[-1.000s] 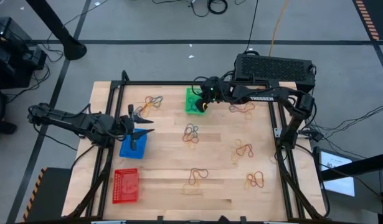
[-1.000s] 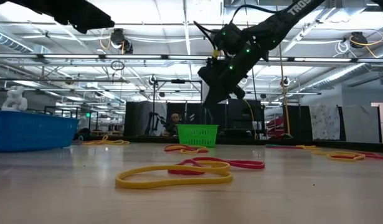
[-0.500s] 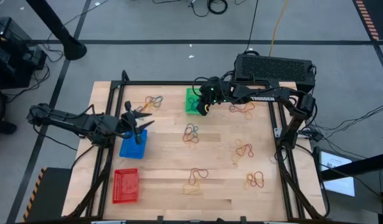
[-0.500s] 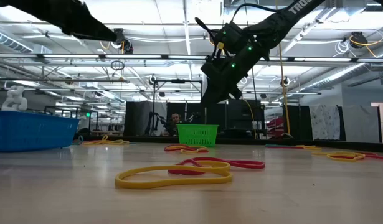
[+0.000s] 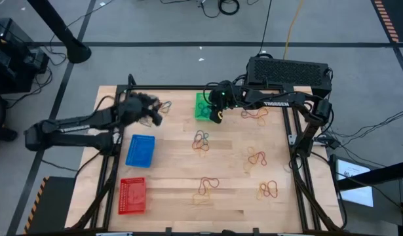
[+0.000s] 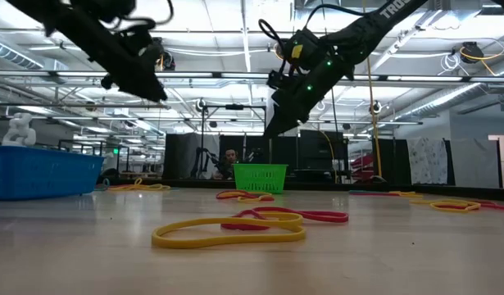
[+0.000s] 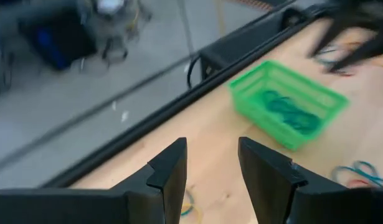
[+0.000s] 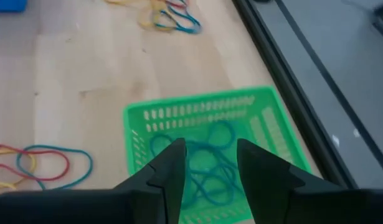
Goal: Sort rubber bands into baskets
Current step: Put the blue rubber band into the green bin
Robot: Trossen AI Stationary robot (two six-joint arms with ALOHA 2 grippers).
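Your rubber bands (image 5: 200,139) lie in loose tangles across the desk (image 5: 227,190), with dark green ones already piled in the green basket (image 8: 203,155) at the far edge. The blue basket (image 5: 140,150) and red basket (image 5: 132,195) sit near the left side, one behind the other.

Your right end effector (image 5: 215,115) hovers just over the green basket, its fingers parted with nothing between them. Your left end effector (image 7: 211,171) hangs above the far-left part of the desk, fingers apart and empty, with a tangle (image 5: 163,105) just beside it.

Watch the tangles: bands of different colours overlap, so a pinch on one loop will likely drag a neighbour along into the wrong basket. Going in low risks scraping fingertips on the wood, and a stretched band could snap free or flick off the desk.
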